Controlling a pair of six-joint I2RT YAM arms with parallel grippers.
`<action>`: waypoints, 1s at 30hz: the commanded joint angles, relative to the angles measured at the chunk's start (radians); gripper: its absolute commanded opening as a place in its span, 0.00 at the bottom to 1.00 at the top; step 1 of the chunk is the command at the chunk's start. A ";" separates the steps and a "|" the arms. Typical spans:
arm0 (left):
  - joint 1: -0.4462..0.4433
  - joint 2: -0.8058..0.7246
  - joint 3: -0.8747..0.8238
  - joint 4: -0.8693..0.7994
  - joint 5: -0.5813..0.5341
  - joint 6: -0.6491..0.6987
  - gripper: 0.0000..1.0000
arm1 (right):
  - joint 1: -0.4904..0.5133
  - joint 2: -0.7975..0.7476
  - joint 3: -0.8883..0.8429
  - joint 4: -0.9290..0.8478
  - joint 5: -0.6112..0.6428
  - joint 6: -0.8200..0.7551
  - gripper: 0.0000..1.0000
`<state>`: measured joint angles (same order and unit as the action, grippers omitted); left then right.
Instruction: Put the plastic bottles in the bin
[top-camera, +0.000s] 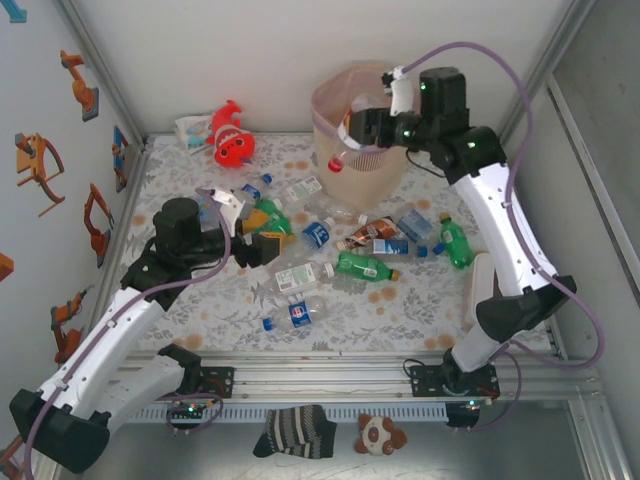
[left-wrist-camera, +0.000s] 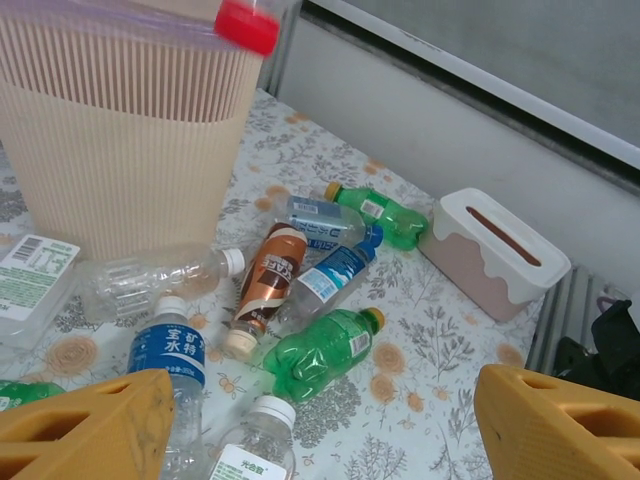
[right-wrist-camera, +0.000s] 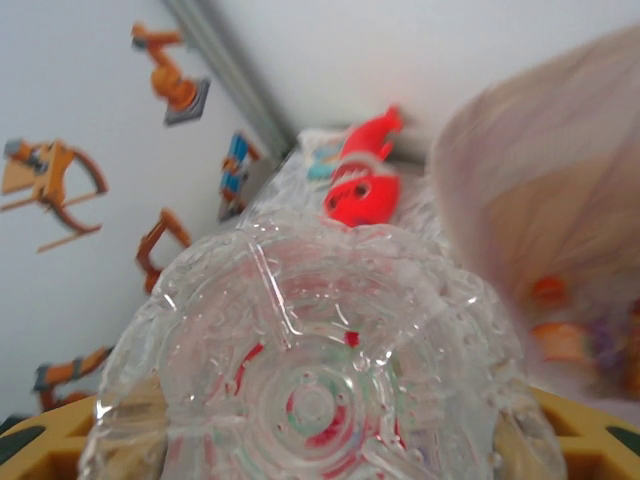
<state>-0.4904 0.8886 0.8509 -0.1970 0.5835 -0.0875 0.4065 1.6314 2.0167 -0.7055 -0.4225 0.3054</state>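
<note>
The right gripper (top-camera: 352, 138) is at the bin's (top-camera: 380, 175) front-left rim. It is clamped around a red-capped clear bottle (top-camera: 340, 158), whose ribbed base (right-wrist-camera: 310, 380) sits between the yellow fingers. The bottle's cap is level with the bin's rim.

The left gripper (top-camera: 262, 240) is in front of the bin and to its left, well above the tabletop (top-camera: 420, 310). Its fingers (left-wrist-camera: 90, 430) are spread wide with nothing between them.

The other bottles lie loose on the tabletop in front of the bin. Among them are a brown bottle (left-wrist-camera: 265, 285) and, just beyond it from the bin, a green bottle (left-wrist-camera: 320, 350).
</note>
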 joint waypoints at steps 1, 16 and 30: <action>-0.002 -0.027 -0.010 -0.012 -0.023 -0.021 0.78 | -0.028 0.034 0.087 0.005 0.068 -0.052 0.53; -0.004 -0.075 -0.009 -0.095 -0.097 -0.015 0.78 | -0.091 0.336 0.443 -0.010 0.217 -0.225 0.54; -0.004 -0.095 -0.044 -0.086 -0.131 -0.043 0.78 | -0.116 0.549 0.536 0.013 0.066 -0.243 0.55</action>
<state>-0.4904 0.7979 0.8204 -0.2817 0.4591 -0.1120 0.2947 2.1532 2.5088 -0.7208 -0.3046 0.0731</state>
